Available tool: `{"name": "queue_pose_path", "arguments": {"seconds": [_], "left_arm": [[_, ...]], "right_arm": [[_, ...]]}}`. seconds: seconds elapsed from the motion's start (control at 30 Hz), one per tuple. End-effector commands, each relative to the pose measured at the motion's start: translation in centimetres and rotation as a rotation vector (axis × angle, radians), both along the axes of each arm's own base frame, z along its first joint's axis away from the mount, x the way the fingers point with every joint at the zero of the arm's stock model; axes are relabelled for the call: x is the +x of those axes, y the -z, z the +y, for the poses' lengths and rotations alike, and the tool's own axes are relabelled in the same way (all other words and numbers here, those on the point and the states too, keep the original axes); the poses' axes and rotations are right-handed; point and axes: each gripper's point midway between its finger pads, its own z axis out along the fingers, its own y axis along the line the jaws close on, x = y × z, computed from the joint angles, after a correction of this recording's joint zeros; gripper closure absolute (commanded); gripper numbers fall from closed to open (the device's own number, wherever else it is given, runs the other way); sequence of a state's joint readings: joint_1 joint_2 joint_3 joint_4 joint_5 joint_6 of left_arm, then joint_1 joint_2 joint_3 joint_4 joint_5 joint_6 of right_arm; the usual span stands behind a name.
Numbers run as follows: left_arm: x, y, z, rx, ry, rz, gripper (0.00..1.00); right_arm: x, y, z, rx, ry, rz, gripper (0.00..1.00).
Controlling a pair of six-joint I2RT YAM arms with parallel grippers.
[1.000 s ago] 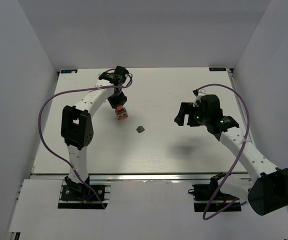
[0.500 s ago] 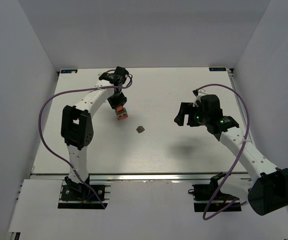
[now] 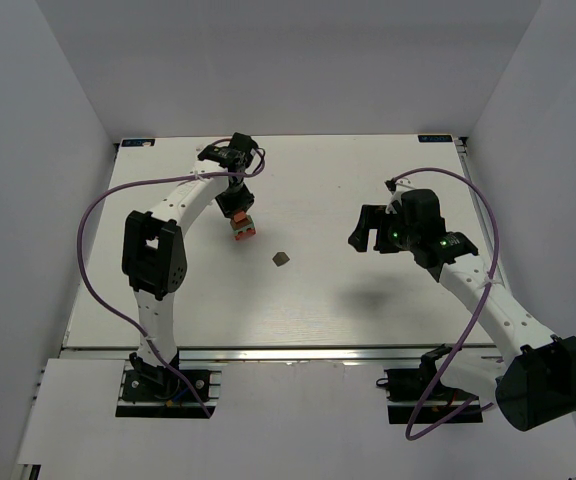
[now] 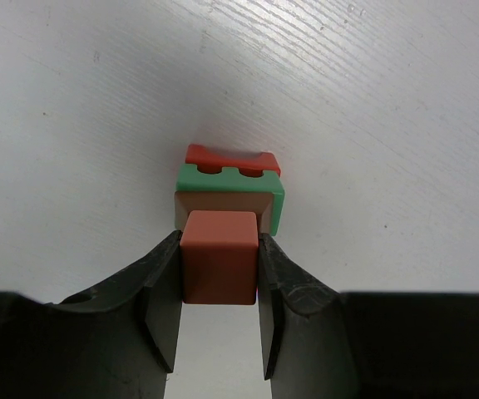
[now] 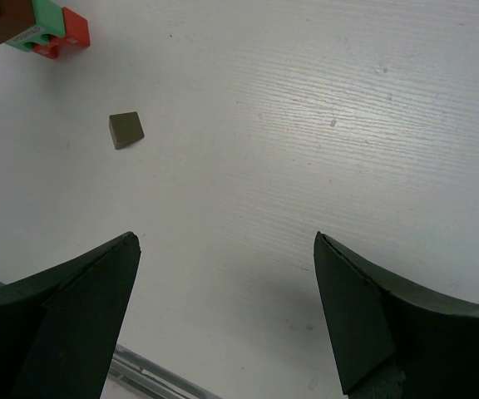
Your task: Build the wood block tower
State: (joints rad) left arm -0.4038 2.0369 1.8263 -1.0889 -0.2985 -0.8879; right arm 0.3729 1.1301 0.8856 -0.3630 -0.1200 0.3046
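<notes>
The left hand (image 4: 219,287) gripped the orange cube (image 4: 219,253) over the tower (image 4: 229,176) at its fingertips, perhaps touching it; releasing off-centre could have toppled it, and the right hand (image 5: 224,243) hung wide open.

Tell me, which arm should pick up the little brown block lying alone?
Probably the right. The right gripper is open and empty, with the brown block in its view. The left gripper is shut on the orange cube at the tower.
</notes>
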Motion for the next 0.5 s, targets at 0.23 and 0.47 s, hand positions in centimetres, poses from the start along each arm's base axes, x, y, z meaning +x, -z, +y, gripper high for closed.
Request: {"name": "queue_pose_path", "arguments": {"seconds": [0.23,0.47], "left_arm": [[0.3,-3.0,-0.4,-0.023,0.008,-0.085,0.69],[0.2,-3.5,-0.1,-0.012,0.013,-0.093,0.65]], "right_arm": [[0.5,-1.2,0.1,0.015,-0.016,-0.067,0.11],[0.4,-1.5,0.1,0.019,-0.018,-0.078,0.11]]}}
